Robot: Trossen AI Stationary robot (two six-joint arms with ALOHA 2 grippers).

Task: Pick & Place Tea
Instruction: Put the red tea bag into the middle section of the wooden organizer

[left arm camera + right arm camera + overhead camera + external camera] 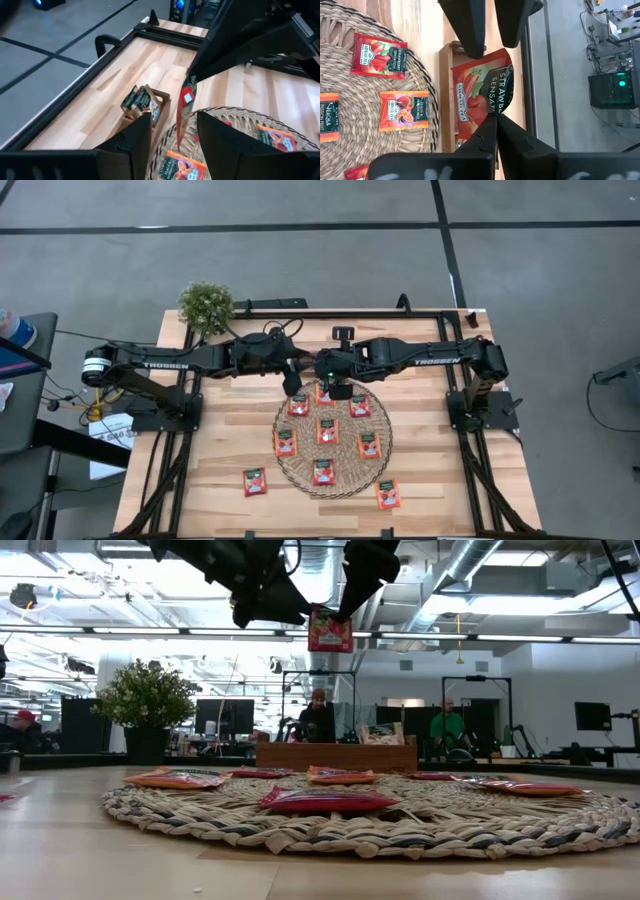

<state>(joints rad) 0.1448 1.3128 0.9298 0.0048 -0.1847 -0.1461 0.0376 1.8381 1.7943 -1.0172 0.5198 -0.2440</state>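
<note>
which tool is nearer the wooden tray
Right. The right tool, shut on a tea sachet, hangs high above the tray; the left tool is open just beside it, facing the sachet.

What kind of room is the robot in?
Probably a big open workshop or lab office: bare silver ducts run across the ceiling, dark computer screens stand on desks behind the wooden table, and seated people work there.

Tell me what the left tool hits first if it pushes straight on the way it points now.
Most likely the tea sachet hanging from the shut right tool: it sits right ahead of the open left tool, between its fingers. The wooden tray looks farther on and off to one side, though depth is unclear.
</note>
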